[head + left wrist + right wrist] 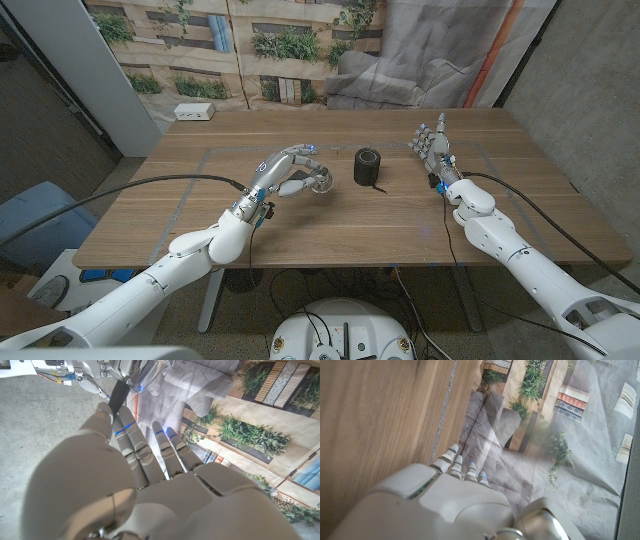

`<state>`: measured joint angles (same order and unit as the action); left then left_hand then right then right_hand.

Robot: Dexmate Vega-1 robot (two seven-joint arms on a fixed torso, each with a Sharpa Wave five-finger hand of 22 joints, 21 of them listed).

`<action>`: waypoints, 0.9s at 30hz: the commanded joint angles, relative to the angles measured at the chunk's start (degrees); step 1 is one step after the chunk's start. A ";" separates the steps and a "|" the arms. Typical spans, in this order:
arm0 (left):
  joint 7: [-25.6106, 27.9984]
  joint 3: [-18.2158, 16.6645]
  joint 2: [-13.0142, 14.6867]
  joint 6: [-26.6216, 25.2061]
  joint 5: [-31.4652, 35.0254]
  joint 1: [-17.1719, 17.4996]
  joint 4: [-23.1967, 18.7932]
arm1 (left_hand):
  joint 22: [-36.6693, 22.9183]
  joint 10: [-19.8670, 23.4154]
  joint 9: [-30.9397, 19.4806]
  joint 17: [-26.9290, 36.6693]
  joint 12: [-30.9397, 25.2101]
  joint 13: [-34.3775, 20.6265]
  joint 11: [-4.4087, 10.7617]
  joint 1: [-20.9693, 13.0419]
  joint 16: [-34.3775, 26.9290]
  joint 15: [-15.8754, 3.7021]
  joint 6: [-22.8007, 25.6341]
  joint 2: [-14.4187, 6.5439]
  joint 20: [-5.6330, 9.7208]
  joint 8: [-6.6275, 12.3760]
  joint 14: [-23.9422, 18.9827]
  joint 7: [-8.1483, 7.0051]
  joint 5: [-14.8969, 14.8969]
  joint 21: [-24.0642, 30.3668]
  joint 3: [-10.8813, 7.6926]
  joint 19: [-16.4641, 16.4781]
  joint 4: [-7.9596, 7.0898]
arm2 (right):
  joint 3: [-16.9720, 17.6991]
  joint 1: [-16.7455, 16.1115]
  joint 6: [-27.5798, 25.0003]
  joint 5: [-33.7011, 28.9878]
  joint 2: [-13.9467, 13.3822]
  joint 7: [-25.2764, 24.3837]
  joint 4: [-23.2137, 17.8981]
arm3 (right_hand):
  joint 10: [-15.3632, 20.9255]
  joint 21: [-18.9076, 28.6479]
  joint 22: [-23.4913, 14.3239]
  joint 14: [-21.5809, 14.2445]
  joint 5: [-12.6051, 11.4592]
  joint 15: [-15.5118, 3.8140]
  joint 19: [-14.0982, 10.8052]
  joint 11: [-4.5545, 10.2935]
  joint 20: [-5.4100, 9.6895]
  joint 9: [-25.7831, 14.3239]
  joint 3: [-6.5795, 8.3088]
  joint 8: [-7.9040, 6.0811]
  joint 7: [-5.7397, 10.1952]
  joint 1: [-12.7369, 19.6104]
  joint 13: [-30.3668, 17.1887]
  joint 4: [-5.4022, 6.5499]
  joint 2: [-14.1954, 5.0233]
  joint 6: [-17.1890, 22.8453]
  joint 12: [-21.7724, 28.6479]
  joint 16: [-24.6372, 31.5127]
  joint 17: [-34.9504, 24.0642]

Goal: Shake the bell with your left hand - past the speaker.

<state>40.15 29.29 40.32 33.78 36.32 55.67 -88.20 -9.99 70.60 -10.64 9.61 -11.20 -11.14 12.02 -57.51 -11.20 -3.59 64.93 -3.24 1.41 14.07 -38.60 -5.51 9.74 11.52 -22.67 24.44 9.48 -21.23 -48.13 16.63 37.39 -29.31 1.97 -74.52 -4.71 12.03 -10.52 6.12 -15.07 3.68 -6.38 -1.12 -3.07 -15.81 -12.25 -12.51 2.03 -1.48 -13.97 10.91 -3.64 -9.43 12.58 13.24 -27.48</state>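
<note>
I hold the bell.
My left hand (pixel 285 172) grips the bell (pixel 318 181); the speaker (pixel 368 166) stands just right of it.

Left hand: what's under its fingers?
In the head view the left hand curls over a shiny bell, beside the speaker. The fingers cover the handle; the bell is off the table.

A white power strip (pixel 194 112) lies at the far left corner of the wooden surface (pixel 330 225). Behind it hangs a printed backdrop (pixel 250 45) showing wooden shelves with green plants, and a grey cloth (pixel 420 60) is draped beside that. A blue chair (pixel 35 222) stands on the floor at the left.
</note>
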 commanded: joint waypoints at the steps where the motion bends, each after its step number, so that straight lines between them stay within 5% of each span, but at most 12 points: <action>1: -5.87 -0.48 -1.41 -6.67 -9.32 2.61 -3.35 | -0.15 0.32 -1.17 0.06 0.25 -0.04 0.72 0.21 0.35 -7.54 1.75 -0.20 0.06 0.56 -0.18 -0.09 0.29 -0.12 0.11 -0.02 -0.06 | -0.01 -0.02 0.01 -0.21 0.13 -0.32 -0.01 | -0.21 0.30 -0.18 0.27 -0.18 0.08 -0.32 -0.18 -0.03 -0.17 -0.34 -0.31 -0.05 0.17 -0.32 -0.07 -5.56 -0.50 0.27 0.19 -0.21; 23: -15.39 -2.68 -3.21 -20.38 -23.55 6.56 -11.81 | -0.17 0.29 -1.23 0.02 0.17 -0.10 0.70 0.37 0.66 -7.29 1.66 0.03 -0.21 0.49 0.15 0.07 0.22 -0.12 0.36 -0.21 -0.05 | 0.02 0.00 0.01 -0.16 0.09 -0.25 0.04 | -0.20 0.31 -0.18 0.30 -0.19 0.03 -0.34 -0.25 -0.02 -0.17 -0.34 -0.31 -0.05 0.17 -0.32 -0.07 -5.57 -0.49 0.27 0.18 -0.22; 27: -18.96 -3.30 -3.22 -26.48 -28.38 7.56 -15.09 | -0.17 0.27 -1.25 0.01 0.18 -0.11 0.69 0.38 0.69 -7.23 1.60 -0.03 -0.23 0.47 0.17 0.12 0.22 -0.17 0.34 -0.38 -0.07 | 0.02 0.01 0.01 -0.17 0.10 -0.25 0.05 | -0.20 0.30 -0.18 0.27 -0.18 0.08 -0.32 -0.28 -0.06 -0.17 -0.34 -0.31 -0.06 0.17 -0.32 -0.07 -5.57 -0.50 0.27 0.19 -0.21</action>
<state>27.29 27.17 37.53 16.95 16.73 61.20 -97.58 -9.99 70.70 -10.64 9.61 -11.21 -11.11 12.53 -57.01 -10.59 -3.59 65.45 -2.67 1.21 14.08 -38.60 -6.03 9.66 11.52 -22.54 24.24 9.61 -21.23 -48.13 16.62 37.26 -29.21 1.84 -74.46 -4.71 12.03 -10.52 6.12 -15.07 3.68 -6.38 -1.12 -3.07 -15.81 -12.25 -12.51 2.03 -1.48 -13.97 10.91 -3.64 -9.43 12.58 13.24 -27.48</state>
